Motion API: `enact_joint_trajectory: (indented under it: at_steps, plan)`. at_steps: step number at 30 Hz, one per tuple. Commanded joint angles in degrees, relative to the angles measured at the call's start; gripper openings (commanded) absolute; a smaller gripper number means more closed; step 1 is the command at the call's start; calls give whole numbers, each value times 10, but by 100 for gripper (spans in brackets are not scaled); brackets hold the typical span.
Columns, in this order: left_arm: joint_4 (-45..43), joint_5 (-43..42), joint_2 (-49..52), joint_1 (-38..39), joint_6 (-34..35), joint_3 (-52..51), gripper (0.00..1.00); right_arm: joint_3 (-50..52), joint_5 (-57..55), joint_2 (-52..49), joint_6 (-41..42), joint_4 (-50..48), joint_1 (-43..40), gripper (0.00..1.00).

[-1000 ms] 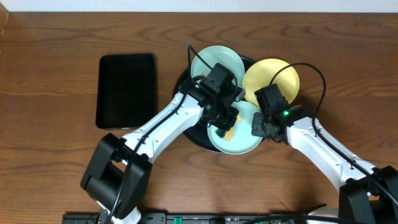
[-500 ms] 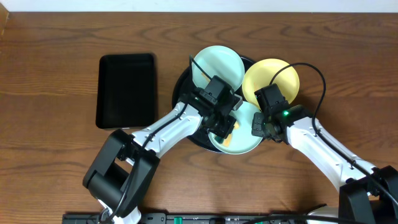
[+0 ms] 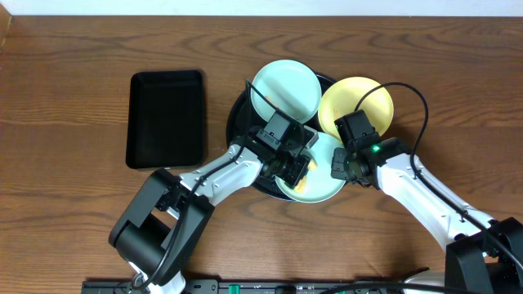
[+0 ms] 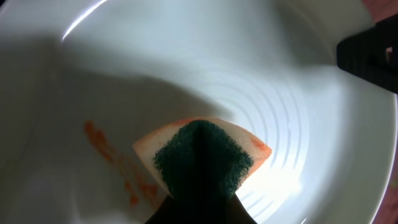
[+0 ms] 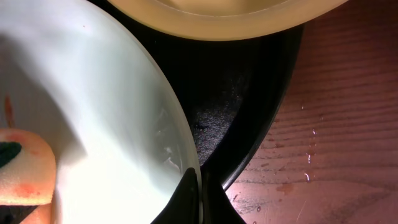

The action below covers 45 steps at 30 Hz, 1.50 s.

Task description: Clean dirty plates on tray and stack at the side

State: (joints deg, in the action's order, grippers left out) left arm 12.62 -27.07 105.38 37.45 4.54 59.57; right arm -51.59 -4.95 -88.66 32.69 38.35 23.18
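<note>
Mint plate (image 3: 323, 186) at the near edge of the tray (image 3: 239, 131), rim pinched by right fingers (image 5: 183, 208), could tip or slide off (left fingers (image 4: 199, 214) clamp the sponge (image 4: 202, 158)) if scrubbing pushes too hard.

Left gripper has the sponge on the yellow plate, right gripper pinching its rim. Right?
No: that plate is mint, not yellow; the left wrist view shows it. Left gripper does have the sponge on it, right gripper pinching its rim.
</note>
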Motion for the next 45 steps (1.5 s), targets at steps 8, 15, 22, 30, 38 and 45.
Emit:
enact_joint_trajectory:
  at_steps: [8, 15, 22, 30, 38, 45]
  plan:
    - [-19, 12, 13, 3, 2, -5, 7, 1, 10, -5, 5, 5, -3, 1]
    - [-41, 12, 36, 3, -3, -5, 8, 1, 10, -5, -2, 9, -2, 1]
    - [-64, 73, 36, 2, -10, -5, 8, 1, 9, -5, -2, 13, -2, 1]
    - [-83, 73, 36, 2, -44, -5, 8, 1, 9, -5, -15, 13, -2, 1]
    - [-106, 73, 49, 2, -61, -5, 8, 1, 9, -5, -15, 13, -2, 1]
    - [-129, 73, 69, 1, -83, -5, 8, 1, 9, -5, -15, 13, -2, 1]
